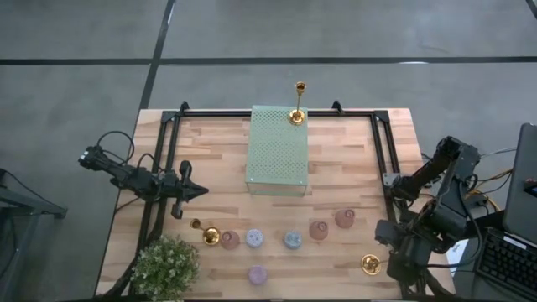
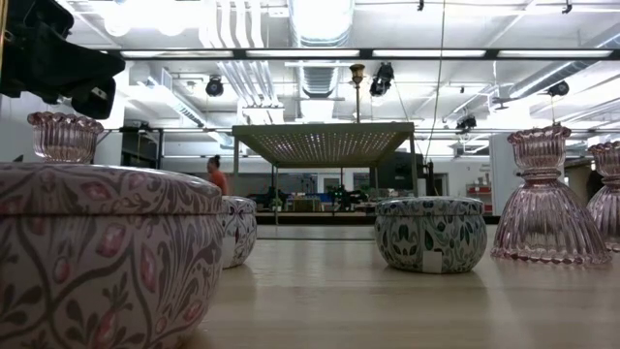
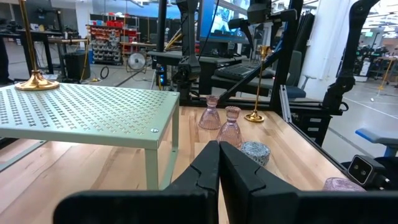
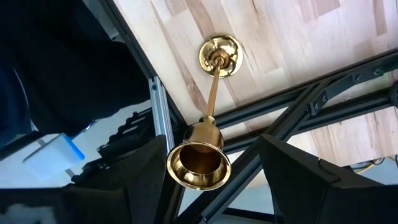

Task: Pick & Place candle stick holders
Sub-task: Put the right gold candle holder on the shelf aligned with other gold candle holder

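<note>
A gold candle stick holder [image 4: 211,112] stands upright on its round base [image 4: 220,56] near the table's near right corner [image 1: 370,264]. My right gripper [image 4: 211,180] is open above it, one finger on either side of its top cup, apart from it. A second gold holder [image 1: 297,113] stands on the pale green perforated block [image 1: 278,151]. A third gold holder [image 1: 205,234] is at the near left. Several squat pastel holders [image 1: 292,240] stand in a row along the near side. My left gripper [image 1: 201,190] is shut and empty left of the block.
A leafy potted plant [image 1: 165,267] stands at the near left corner. A black metal frame [image 1: 382,159] runs along the table's left, far and right sides, and its bars [image 4: 280,118] lie close to the right gripper. Bare wood lies between the block and the row.
</note>
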